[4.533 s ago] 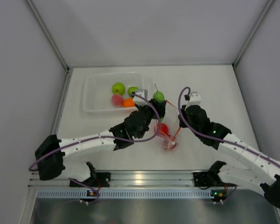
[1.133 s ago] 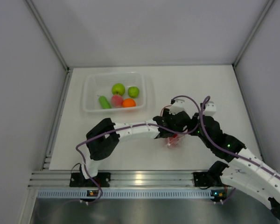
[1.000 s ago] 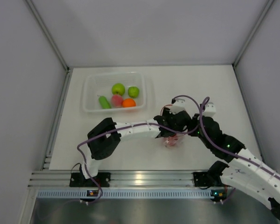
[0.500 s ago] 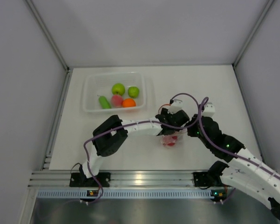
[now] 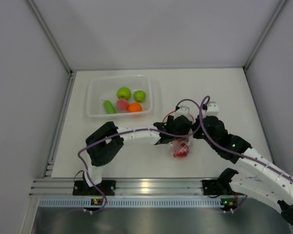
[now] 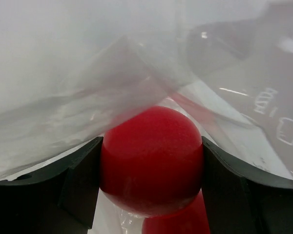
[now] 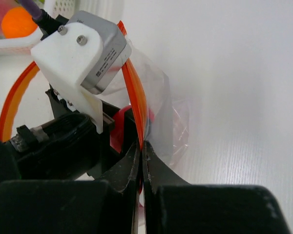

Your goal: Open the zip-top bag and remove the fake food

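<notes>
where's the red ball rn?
The red ball is inside the bag, right of centre on the table in the top view, between the fingers of the left gripper. The right gripper pinches the bag's orange strip beside it.

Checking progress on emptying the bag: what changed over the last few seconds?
The left tool let go of the green fruit, now lying in the tub, then reached into the zip-top bag; its fingers flank a red fruit. The right tool stayed shut on the bag's orange strip; other tub fruits unmoved.
</notes>
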Motion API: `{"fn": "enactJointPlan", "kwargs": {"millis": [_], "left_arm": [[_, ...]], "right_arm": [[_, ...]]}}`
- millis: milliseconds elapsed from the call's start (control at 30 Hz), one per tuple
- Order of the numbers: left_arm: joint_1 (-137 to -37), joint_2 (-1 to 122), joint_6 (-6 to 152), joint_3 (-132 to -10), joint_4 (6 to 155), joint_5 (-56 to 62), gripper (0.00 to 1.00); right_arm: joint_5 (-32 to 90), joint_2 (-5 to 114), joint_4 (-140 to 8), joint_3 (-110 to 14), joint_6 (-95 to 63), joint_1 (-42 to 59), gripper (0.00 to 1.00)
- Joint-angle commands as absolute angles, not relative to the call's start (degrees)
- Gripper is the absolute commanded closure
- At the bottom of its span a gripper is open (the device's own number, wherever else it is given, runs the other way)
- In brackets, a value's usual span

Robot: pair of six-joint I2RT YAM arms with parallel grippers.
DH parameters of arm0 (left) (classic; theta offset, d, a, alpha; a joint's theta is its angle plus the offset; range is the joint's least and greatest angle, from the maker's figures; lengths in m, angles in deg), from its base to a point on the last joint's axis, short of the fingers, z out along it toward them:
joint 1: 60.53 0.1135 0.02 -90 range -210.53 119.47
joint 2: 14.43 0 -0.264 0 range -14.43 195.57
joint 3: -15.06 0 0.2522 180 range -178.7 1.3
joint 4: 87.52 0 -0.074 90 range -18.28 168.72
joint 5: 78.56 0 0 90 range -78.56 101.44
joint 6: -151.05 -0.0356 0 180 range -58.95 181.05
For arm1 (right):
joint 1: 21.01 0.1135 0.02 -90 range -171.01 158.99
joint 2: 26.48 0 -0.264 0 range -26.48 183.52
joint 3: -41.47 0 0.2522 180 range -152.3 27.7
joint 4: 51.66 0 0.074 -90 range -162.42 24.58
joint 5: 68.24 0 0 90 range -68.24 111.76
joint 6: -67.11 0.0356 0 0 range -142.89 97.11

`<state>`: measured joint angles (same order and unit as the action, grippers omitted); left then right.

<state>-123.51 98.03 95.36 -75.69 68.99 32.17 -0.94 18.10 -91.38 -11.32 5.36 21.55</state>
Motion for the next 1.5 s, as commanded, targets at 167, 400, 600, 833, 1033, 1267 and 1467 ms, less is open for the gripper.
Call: {"fn": "enactJointPlan", "kwargs": {"millis": [167, 400, 600, 833, 1033, 1267, 1467], "left_arm": [[-123.9, 86.6, 89.2, -65.9, 87.9, 25.2, 1.0], [-123.9, 81.0, 84.2, -59.3, 91.9, 23.8, 1.0], [-123.9, 74.3, 78.8, -53.5, 95.6, 21.1, 1.0], [-123.9, 69.0, 78.1, -51.8, 96.7, 23.0, 1.0], [-123.9, 64.3, 80.2, -51.7, 97.5, 30.5, 1.0], [-123.9, 56.9, 83.5, -49.8, 100.3, 30.9, 1.0], [-123.6, 51.1, 85.2, -50.1, 95.2, 49.4, 1.0]], "right_arm": [[2.0, 23.6, -89.2, -20.5, -3.3, 21.3, 1.0], [-1.3, 25.2, -93.4, -25.1, -10.8, 21.3, 1.0], [-2.7, 27.1, -93.5, -26.7, -15.9, 21.1, 1.0], [5.9, 30.5, -90.6, -26.0, -12.2, 21.3, 1.0], [5.5, 29.2, -86.1, -20.3, -8.4, 22.2, 1.0], [1.3, 30.6, -85.6, -18.4, -5.8, 22.1, 1.0], [-0.6, 30.7, -85.5, -18.0, -2.1, 21.4, 1.0]]}}
